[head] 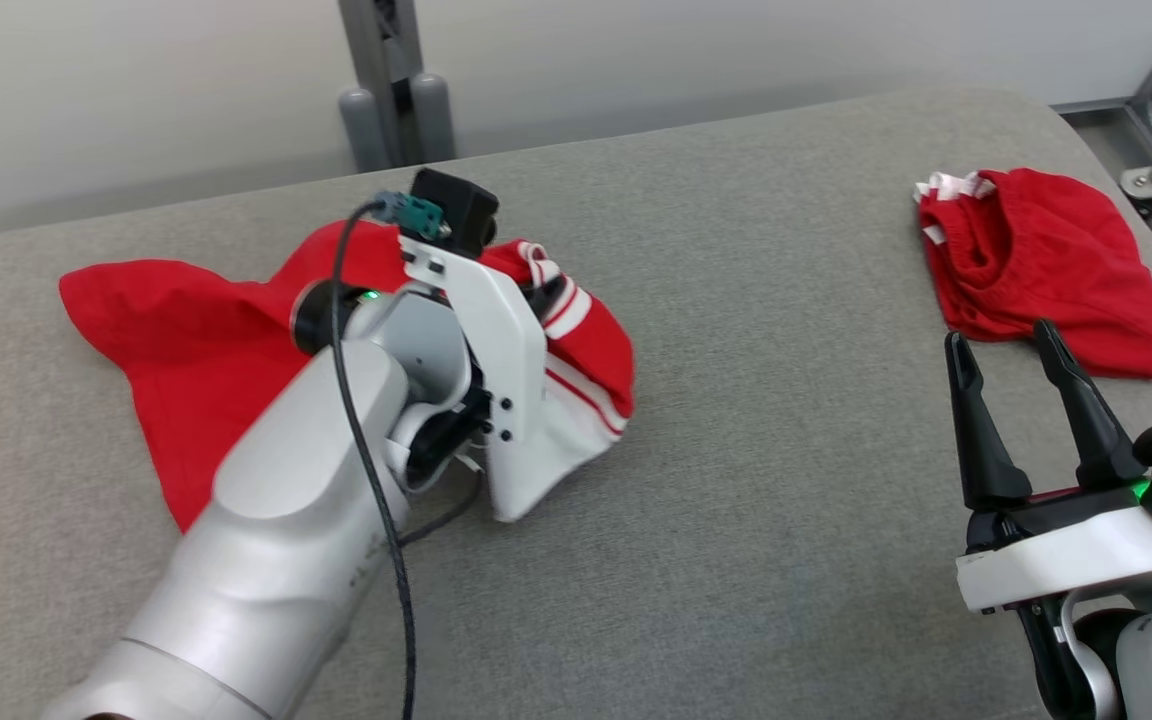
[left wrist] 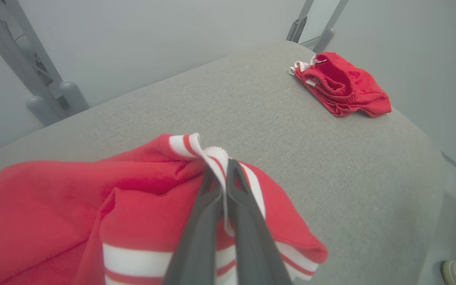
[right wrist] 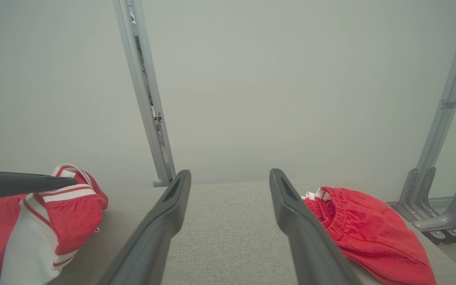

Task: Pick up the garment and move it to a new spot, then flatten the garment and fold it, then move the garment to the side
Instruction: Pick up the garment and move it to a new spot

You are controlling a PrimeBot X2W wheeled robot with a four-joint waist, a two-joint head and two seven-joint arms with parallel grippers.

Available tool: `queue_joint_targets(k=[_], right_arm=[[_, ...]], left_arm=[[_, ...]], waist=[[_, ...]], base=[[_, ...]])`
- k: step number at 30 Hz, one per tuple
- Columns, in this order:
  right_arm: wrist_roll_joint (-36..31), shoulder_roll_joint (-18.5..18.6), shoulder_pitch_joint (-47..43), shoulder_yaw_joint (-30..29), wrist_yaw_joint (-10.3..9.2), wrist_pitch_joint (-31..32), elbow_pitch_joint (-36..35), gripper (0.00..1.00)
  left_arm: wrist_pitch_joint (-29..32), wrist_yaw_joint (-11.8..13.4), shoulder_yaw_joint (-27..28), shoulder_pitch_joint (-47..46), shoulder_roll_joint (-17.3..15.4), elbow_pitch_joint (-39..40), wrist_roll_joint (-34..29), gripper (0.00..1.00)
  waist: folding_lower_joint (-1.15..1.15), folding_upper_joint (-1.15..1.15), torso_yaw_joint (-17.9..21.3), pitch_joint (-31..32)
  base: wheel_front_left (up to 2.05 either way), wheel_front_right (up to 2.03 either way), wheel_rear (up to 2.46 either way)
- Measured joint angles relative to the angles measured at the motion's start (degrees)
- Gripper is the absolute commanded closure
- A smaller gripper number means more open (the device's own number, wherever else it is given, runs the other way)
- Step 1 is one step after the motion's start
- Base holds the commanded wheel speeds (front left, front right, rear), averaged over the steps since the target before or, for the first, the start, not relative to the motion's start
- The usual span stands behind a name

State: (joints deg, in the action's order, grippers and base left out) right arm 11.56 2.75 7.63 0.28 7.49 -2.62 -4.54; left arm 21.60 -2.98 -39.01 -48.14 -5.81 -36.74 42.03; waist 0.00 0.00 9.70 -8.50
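**A:** Two questions: where are the edges, and where is there room?

**B:** At the left, the striped garment [head: 186, 340] spreads over the grey counter [head: 756, 450], whose far edge runs behind it near a grey post [head: 396, 90]. The counter's middle lies bare. At the right the counter rounds off at its far corner, where a second red garment [head: 1046, 250] lies bunched.

**A:** And the tools?

**B:** The left tool [left wrist: 223, 168] is clamped on the striped garment's white-banded hem, at its right end. The right tool [head: 1001, 338] hovers with fingers apart at the second red garment's near side, well apart from the striped one.
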Motion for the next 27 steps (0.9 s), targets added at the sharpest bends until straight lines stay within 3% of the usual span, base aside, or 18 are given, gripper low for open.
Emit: queue_joint_targets(k=[5, 10, 17, 18, 19, 27], right_arm=[[0.78, 0.01, 0.03, 1.4, 0.0, -0.15, -0.01, 0.0], [1.12, 0.01, 0.05, 2.81, 0.0, -0.46, 0.36, 0.0], [2.03, 0.0, 0.88, 5.75, 0.0, -0.91, 1.3, 0.0], [2.14, 0.01, 1.04, 6.02, 0.0, -0.93, 1.51, 0.0], [2.18, 0.02, 1.23, 6.28, 0.0, -0.94, 1.71, 0.0], [2.7, 0.01, 1.85, 5.41, 0.0, -2.14, 3.86, 0.0]], left_arm=[[-7.15, 2.74, -0.02, 0.79, 2.66, -5.55, 1.43, 1.0], [-12.57, 3.83, -2.93, 0.31, 2.85, -6.48, 5.99, 1.0], [-18.08, 8.15, -8.21, -3.5, 3.0, -8.06, 12.38, 1.0], [-18.29, 8.65, -8.94, -3.59, 2.98, -8.51, 13.52, 0.44], [-19.23, 9.23, -9.85, -3.78, 3.03, -9.15, 14.18, 0.0], [-23.04, 9.0, -17.91, -5.16, 3.08, -8.31, 19.92, 0.0]], waist=[[0.0, 0.0, 2.72, -0.57], [0.0, 0.0, 4.98, -1.1], [0.0, 0.0, 7.95, -1.92], [0.0, 0.0, 8.39, -2.08], [0.0, 0.0, 8.81, -2.27], [0.0, 0.0, 8.77, -3.62]], base=[[0.0, 0.0, 0.0], [0.0, 0.0, 0.0], [0.0, 0.0, 0.0], [0.0, 0.0, 0.0], [0.0, 0.0, 0.0], [0.0, 0.0, 0.0]])
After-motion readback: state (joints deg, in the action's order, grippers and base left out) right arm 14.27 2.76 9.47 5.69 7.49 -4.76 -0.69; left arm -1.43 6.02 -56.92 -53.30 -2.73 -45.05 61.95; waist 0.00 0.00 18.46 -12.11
